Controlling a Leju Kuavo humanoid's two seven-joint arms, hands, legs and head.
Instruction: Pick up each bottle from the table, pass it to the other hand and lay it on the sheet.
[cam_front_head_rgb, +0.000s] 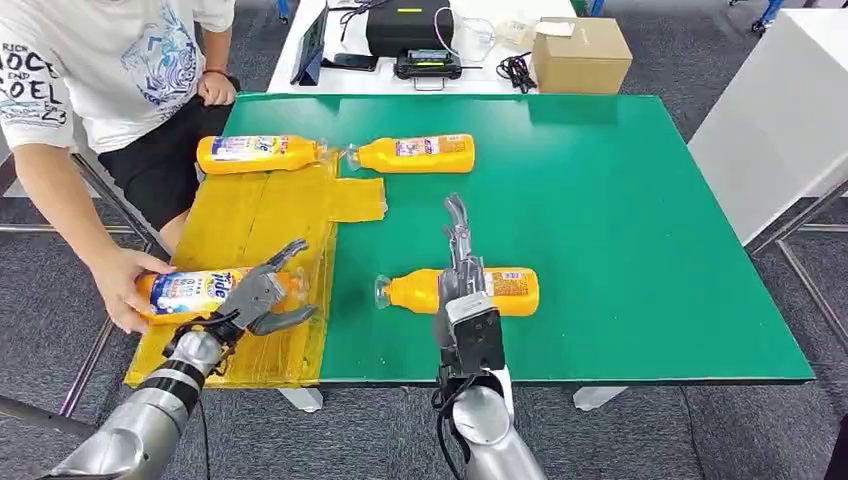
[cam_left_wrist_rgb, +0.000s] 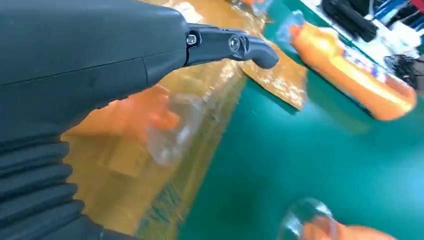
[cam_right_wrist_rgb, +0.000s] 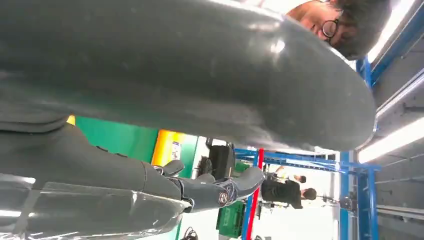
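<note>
Several orange bottles lie on their sides. One bottle (cam_front_head_rgb: 190, 292) rests on the yellow sheet (cam_front_head_rgb: 250, 215), with a person's hand (cam_front_head_rgb: 122, 285) on its base. My left hand (cam_front_head_rgb: 262, 298) hovers over its neck with fingers spread, gripping nothing; the left wrist view shows that bottle (cam_left_wrist_rgb: 160, 122) blurred beneath the hand. My right hand (cam_front_head_rgb: 460, 262) stands edgewise with straight fingers over a bottle (cam_front_head_rgb: 505, 290) near the table's front edge, holding nothing. A second bottle (cam_front_head_rgb: 260, 153) lies at the sheet's far end. Another bottle (cam_front_head_rgb: 415, 153) lies on the green table (cam_front_head_rgb: 620, 200) just right of it.
A person in a white shirt (cam_front_head_rgb: 110, 60) sits at the table's left side. A white desk behind holds a cardboard box (cam_front_head_rgb: 580, 55) and black devices (cam_front_head_rgb: 410, 30). A white cabinet (cam_front_head_rgb: 780, 110) stands to the right.
</note>
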